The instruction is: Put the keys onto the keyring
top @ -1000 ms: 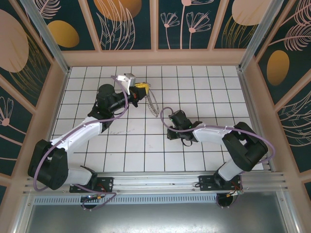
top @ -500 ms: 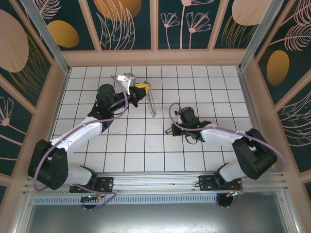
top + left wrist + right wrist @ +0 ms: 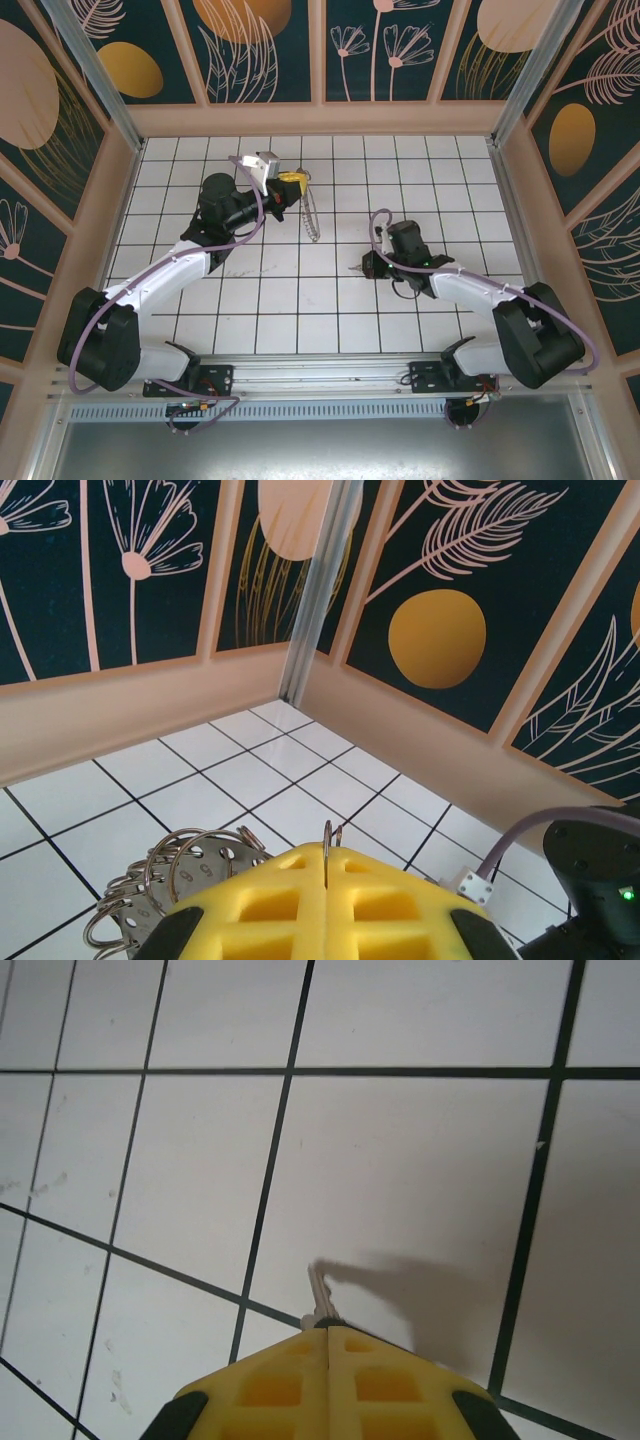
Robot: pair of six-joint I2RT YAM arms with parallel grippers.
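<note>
Metal keyring (image 3: 165, 880), one, gripped by left end effector (image 3: 327, 858); one key (image 3: 316, 1294) pinched by right end effector (image 3: 328, 1334).

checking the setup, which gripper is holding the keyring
The left gripper: the keyring dangles from its shut jaws, while the right gripper pinches only the small key.

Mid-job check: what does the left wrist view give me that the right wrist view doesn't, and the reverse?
Left wrist: the keyring, its wire pinched in the left gripper, its metal pieces bunched lower left, plus the patterned walls. Right wrist: the key poking from the shut right gripper, its shadow beside it. Both: a shut yellow gripper over the white gridded floor.
</note>
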